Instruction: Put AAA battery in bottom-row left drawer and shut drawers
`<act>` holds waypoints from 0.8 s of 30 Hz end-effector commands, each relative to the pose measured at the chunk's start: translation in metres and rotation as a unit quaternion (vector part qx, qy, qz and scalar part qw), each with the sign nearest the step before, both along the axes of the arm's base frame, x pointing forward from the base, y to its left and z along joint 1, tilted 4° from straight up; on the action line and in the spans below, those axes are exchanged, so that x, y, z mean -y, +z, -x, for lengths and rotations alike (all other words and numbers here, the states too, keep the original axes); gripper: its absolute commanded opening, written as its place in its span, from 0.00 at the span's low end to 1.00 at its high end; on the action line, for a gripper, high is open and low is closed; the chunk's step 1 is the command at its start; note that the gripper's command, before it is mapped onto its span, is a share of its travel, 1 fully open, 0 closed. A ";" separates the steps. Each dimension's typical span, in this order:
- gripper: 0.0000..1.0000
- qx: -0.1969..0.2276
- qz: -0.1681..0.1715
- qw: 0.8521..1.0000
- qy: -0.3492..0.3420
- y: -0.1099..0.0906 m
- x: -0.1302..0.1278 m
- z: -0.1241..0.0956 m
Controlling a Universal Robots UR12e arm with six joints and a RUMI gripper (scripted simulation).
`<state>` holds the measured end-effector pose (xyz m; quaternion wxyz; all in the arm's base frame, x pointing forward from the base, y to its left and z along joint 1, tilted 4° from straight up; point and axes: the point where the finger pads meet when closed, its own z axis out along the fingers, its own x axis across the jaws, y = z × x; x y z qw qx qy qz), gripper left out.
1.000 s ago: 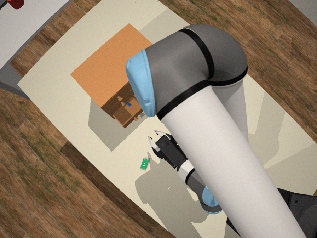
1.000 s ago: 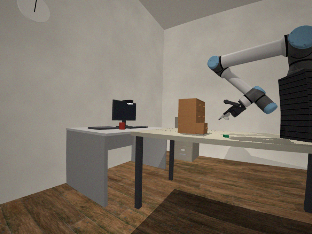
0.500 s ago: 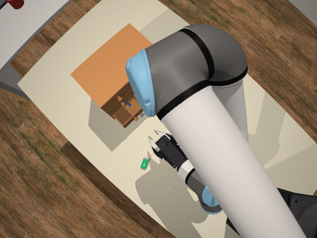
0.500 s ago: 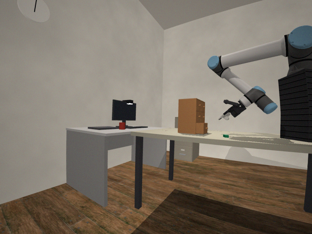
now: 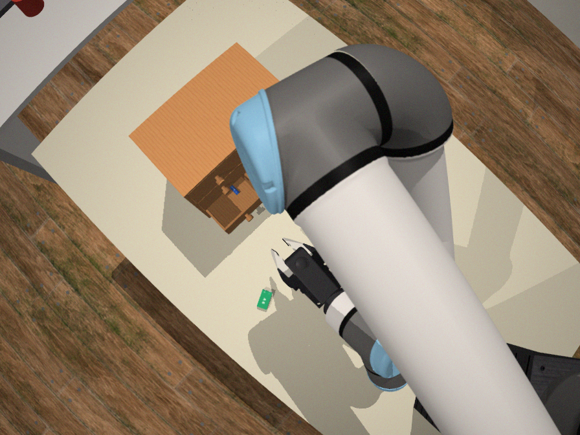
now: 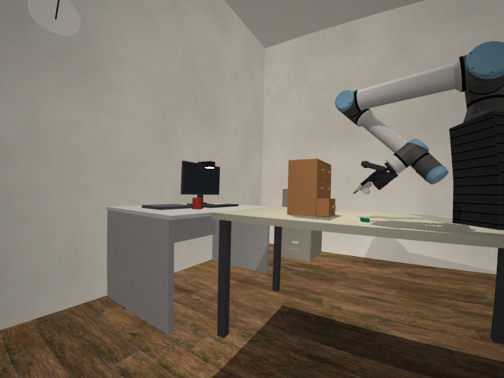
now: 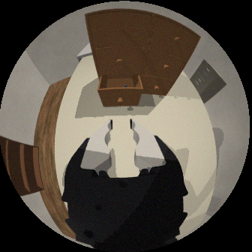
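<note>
Pale surface [image 5: 220, 290] [image 6: 252, 214] [image 7: 195, 124], top view: chest [image 5: 196, 112] [image 6: 302, 187] [image 7: 124, 34] upper left; battery [image 5: 234, 189] [image 7: 125, 86] inside the drawer [image 5: 228, 230] [image 6: 325, 207] [image 7: 120, 97], presumably left open for the drop. Exterior view: fingers [image 5: 278, 245] [image 6: 354, 192] right of centre, angled down, apart from the drawer. Wrist view: fingers slightly parted, holding nothing, facing the drawer, likely for pushing.

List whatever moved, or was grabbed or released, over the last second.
Nothing visibly changed: the gripper, the pulled-out bottom-left drawer, the blue battery inside it and the green block all stayed as they were.
</note>
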<state>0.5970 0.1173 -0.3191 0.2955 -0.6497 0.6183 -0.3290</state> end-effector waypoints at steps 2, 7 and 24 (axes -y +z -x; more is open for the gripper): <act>0.20 0.000 0.000 1.000 0.000 0.000 0.000 0.000; 0.20 0.000 0.000 1.000 0.000 -0.002 0.000 -0.002; 0.20 0.001 0.000 1.000 0.000 -0.027 0.001 -0.023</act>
